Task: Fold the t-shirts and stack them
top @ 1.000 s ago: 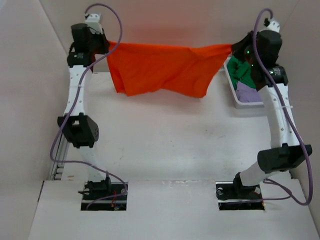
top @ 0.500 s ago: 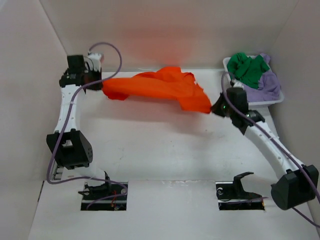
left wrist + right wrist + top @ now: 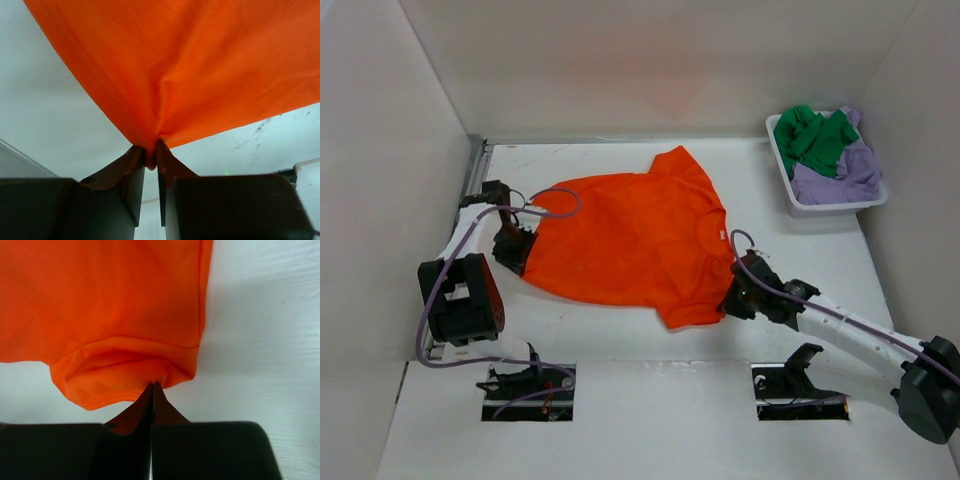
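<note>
**Left gripper** (image 3: 151, 152): low at the left edge of the cloth, tips clenched on a small pucker of the hem. Creases fan out from the pinch.

**Orange shirt** (image 3: 620, 240): spread nearly flat in the middle of the table (image 3: 800, 255), hem to the left, collar to the right. One sleeve points to the far side, the other to the near side.

**Right gripper** (image 3: 153, 387): clamped tight on the edge of the near sleeve, whose cuff curls open just beside the tips.

**Basket** (image 3: 825, 208): far right corner, well apart from the spread shirt. It holds the green shirt (image 3: 810, 140) and the purple shirt (image 3: 840, 178), both bundled.

**Handling note** (judgement): the laying-out looks almost done.
- Let go of both pinches while low, then lift straight up so the thin cloth is not dragged or snagged.
- Flatten the hem pucker and the curled cuff before the first fold, or the creases will be folded in.
</note>
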{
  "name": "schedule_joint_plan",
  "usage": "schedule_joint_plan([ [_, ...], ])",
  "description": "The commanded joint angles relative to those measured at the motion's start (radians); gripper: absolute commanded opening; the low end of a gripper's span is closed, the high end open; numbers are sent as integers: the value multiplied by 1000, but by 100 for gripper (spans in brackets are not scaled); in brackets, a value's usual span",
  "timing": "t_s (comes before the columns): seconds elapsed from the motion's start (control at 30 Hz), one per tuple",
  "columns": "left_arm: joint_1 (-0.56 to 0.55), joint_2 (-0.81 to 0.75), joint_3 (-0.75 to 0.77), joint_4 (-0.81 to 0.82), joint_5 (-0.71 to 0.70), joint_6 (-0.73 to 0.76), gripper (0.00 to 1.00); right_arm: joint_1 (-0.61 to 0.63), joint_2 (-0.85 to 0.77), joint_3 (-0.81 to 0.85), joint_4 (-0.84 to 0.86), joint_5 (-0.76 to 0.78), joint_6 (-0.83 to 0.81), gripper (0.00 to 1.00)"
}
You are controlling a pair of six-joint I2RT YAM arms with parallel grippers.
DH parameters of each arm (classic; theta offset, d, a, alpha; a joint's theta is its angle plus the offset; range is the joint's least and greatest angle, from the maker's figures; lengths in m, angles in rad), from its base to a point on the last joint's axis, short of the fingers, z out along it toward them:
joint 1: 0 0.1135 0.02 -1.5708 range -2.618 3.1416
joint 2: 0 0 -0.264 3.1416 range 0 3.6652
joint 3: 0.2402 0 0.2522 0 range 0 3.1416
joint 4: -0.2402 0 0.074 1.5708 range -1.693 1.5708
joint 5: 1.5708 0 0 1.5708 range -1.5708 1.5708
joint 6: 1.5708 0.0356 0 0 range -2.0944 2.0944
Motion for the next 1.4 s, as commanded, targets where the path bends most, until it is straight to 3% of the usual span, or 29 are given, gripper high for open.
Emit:
schedule_joint_plan([
  [0.0,10,-65,-10,-51,-42,75,16,22,-22,-10,-25,-5,80,0],
  [0.1,16,-82,-21,-82,-61,95,24,26,-86,-18,-98,-31,95,3],
  [0.2,36,-98,-4,-141,-72,142,32,25,-154,0,-207,-64,75,23],
  [0.37,134,-41,261,-91,-9,148,45,-90,-190,163,-299,-4,-82,34],
  [0.5,135,124,467,111,60,-67,50,-265,-18,295,-163,-22,-279,37],
  [0.67,26,410,669,194,25,-241,51,-395,229,381,3,-45,-376,47],
  [0.8,-11,546,777,252,-29,-310,55,-405,431,476,106,-58,-408,55],
  [0.97,-59,643,802,248,-36,-318,57,-402,643,548,121,-76,-407,56],
  [1.1,-68,657,745,265,-65,-322,57,-389,726,574,132,-76,-396,51],
  [1.2,-68,648,710,266,-58,-328,51,-389,752,583,112,-87,-394,31],
  [1.3,-82,610,659,266,-32,-316,28,-386,746,567,100,-93,-394,4],
  [1.37,-88,561,612,266,-6,-298,15,-382,717,539,98,-94,-388,0],
])
